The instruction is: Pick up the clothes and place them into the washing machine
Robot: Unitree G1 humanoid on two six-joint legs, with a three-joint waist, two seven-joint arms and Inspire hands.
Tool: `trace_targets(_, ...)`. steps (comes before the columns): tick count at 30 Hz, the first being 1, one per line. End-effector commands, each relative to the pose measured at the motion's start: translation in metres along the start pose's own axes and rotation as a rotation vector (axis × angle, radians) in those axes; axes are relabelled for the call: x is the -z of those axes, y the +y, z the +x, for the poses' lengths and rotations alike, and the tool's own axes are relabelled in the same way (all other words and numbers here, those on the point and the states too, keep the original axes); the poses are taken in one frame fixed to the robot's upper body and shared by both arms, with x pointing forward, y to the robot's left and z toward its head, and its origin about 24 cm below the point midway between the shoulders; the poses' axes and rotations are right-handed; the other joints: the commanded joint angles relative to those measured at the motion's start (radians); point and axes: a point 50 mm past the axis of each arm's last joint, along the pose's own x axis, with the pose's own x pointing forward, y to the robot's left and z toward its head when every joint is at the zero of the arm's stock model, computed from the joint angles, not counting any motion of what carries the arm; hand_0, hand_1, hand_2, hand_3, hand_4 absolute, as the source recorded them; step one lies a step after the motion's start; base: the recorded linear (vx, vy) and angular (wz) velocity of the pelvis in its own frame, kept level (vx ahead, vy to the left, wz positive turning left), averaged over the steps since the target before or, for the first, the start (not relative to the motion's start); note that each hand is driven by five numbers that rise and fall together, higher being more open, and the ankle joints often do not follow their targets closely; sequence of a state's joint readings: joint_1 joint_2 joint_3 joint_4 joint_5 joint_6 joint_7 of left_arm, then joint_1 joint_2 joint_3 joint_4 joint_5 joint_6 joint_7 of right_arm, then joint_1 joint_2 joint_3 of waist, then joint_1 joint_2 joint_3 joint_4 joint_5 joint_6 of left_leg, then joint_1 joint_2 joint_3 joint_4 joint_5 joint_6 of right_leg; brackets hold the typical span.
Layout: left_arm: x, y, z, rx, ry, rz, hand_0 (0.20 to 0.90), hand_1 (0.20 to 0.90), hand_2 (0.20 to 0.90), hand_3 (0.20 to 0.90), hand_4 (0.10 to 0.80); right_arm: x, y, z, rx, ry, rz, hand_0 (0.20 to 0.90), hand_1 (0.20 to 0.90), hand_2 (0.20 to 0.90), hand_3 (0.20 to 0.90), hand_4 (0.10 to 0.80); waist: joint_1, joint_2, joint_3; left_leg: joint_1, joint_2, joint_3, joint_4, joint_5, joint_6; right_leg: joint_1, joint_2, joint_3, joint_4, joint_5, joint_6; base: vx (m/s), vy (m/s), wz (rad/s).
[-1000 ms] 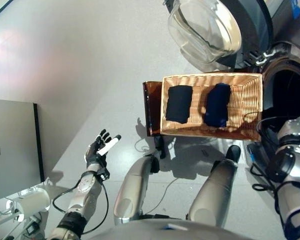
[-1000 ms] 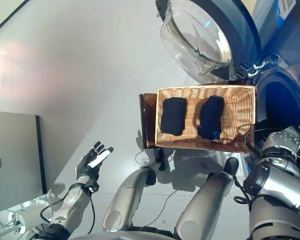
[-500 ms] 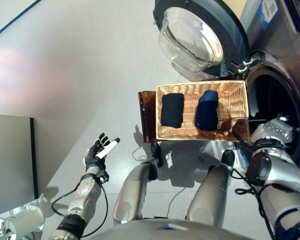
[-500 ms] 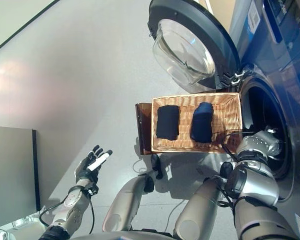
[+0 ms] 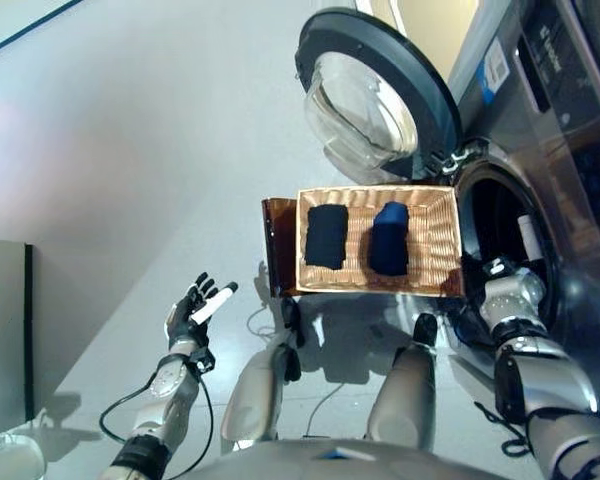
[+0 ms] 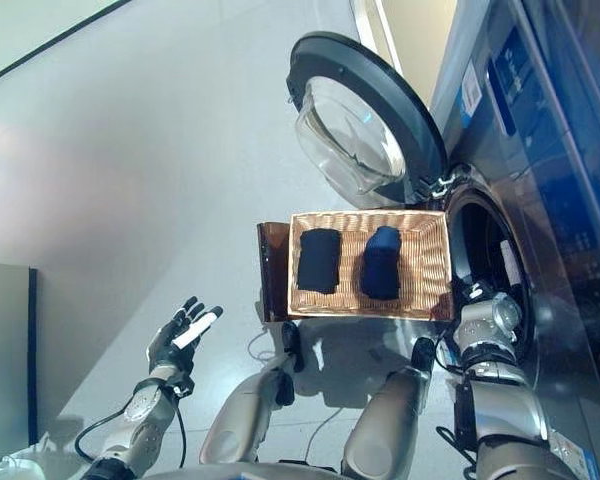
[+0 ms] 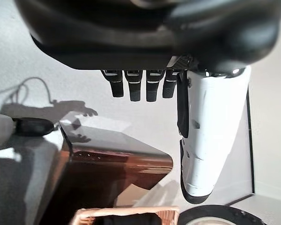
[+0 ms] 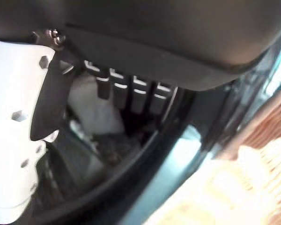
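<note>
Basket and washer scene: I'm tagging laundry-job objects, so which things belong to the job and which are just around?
Job:
two folded dark clothes
wicker basket
washing machine drum opening
open door
right hand at the drum
left hand, open and empty

Just around:
brown stand beside the basket
grey cabinet

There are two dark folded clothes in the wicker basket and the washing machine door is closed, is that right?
Not quite. The two dark clothes do lie in the wicker basket, but the washing machine door is swung open, as the left eye view shows.
</note>
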State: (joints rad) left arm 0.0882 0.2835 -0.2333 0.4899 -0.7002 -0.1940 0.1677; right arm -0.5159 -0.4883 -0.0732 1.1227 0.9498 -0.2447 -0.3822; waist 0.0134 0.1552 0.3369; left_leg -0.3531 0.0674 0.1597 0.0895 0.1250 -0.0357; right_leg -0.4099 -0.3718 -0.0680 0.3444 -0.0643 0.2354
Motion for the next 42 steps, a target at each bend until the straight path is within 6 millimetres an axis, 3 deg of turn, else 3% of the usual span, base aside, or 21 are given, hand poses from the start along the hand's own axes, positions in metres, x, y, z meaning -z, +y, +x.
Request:
trace_targets(1, -0.029, 0.024, 0.004, -0.063, -0.138, 0.047, 0.9, 0.9, 0.9, 0.9, 0.8, -0.004, 0.016, -0.004, -0.108, -0.071, -0.171, 0.9, 0.9, 0.9, 0.9, 0.8, 0.02, -0.066, -0.017, 0.071, 0.053, -0.036, 0.091, -0.128, -0.101, 0.06, 0.006, -0.021, -0.143, 0.172, -0.036, 0.031, -0.054, -0.02)
trace_targets(4, -0.03, 0.024, 0.005, -0.063, -0.147, 0.054, 0.9, 0.9, 0.9, 0.9, 0.8, 0.005, 0.02, -0.007, -0.135, -0.071, -0.296, 0.9, 0.9, 0.9, 0.9, 0.8, 0.022, -0.074, -0.019, 0.078, 0.055, -0.037, 0.083, -0.118, -0.101, 0.066, 0.003, -0.025, -0.149, 0.184, -0.035, 0.015, -0.025, -0.04)
trace_targets(10, -0.033, 0.022, 0.006, -0.07, -0.173, 0.073, 0.9, 0.9, 0.9, 0.9, 0.8, 0.028, 0.049, -0.024, -0.31, -0.153, -0.697, 0.9, 0.9, 0.9, 0.9, 0.8, 0.027, -0.081, -0.014, 0.091, 0.055, -0.035, 0.086, -0.116, -0.102, 0.077, 0.0, -0.026, -0.154, 0.189, -0.034, 0.006, -0.003, 0.0)
trace_targets(20, -0.036, 0.023, 0.009, -0.093, -0.188, 0.075, 0.9, 0.9, 0.9, 0.9, 0.8, 0.059, 0.065, -0.044, -0.419, -0.118, -0.782, 0.9, 0.9, 0.9, 0.9, 0.8, 0.032, -0.084, -0.016, 0.088, 0.052, -0.043, 0.08, -0.11, -0.101, 0.081, -0.002, -0.036, -0.16, 0.192, -0.035, 0.0, 0.0, 0.0)
trace_targets(26, -0.038, 0.017, 0.008, -0.065, -0.192, 0.081, 0.9, 0.9, 0.9, 0.9, 0.8, 0.061, 0.074, -0.043, -0.348, -0.081, -0.794, 0.9, 0.9, 0.9, 0.9, 0.8, 0.048, -0.076, -0.003, 0.06, 0.045, -0.05, 0.112, -0.121, -0.095, 0.073, -0.007, -0.042, -0.148, 0.189, -0.036, 0.0, 0.0, 0.0)
trace_targets(31, -0.04, 0.018, 0.007, -0.056, -0.193, 0.114, 0.9, 0.9, 0.9, 0.9, 0.8, 0.054, 0.089, -0.042, -0.266, -0.09, -0.912, 0.9, 0.9, 0.9, 0.9, 0.8, 0.078, -0.06, 0.017, 0.038, 0.036, -0.056, 0.143, -0.132, -0.09, 0.069, -0.015, -0.048, -0.135, 0.187, -0.035, -0.005, 0.013, 0.01)
trace_targets(33, -0.041, 0.017, 0.007, -0.053, -0.196, 0.118, 0.9, 0.9, 0.9, 0.9, 0.8, 0.051, 0.093, -0.042, -0.262, -0.097, -0.929, 0.9, 0.9, 0.9, 0.9, 0.8, 0.083, -0.057, 0.022, 0.037, 0.038, -0.058, 0.152, -0.14, -0.091, 0.072, -0.015, -0.049, -0.128, 0.182, -0.034, 0.0, 0.0, 0.0)
trace_targets(37, -0.047, 0.017, 0.007, -0.06, -0.222, 0.131, 0.9, 0.9, 0.9, 0.9, 0.8, 0.046, 0.119, -0.053, -0.294, -0.196, -1.021, 0.9, 0.9, 0.9, 0.9, 0.8, 0.097, -0.06, 0.028, 0.03, 0.039, -0.059, 0.152, -0.137, -0.091, 0.075, -0.016, -0.059, -0.132, 0.186, -0.034, 0.006, 0.009, 0.1)
trace_targets(42, -0.051, 0.017, 0.009, -0.083, -0.24, 0.135, 0.9, 0.9, 0.9, 0.9, 0.8, 0.047, 0.126, -0.057, -0.302, -0.242, -1.064, 0.9, 0.9, 0.9, 0.9, 0.8, 0.1, -0.068, 0.031, 0.021, 0.036, -0.061, 0.144, -0.128, -0.09, 0.068, -0.017, -0.062, -0.137, 0.193, -0.035, 0.0, 0.004, 0.08)
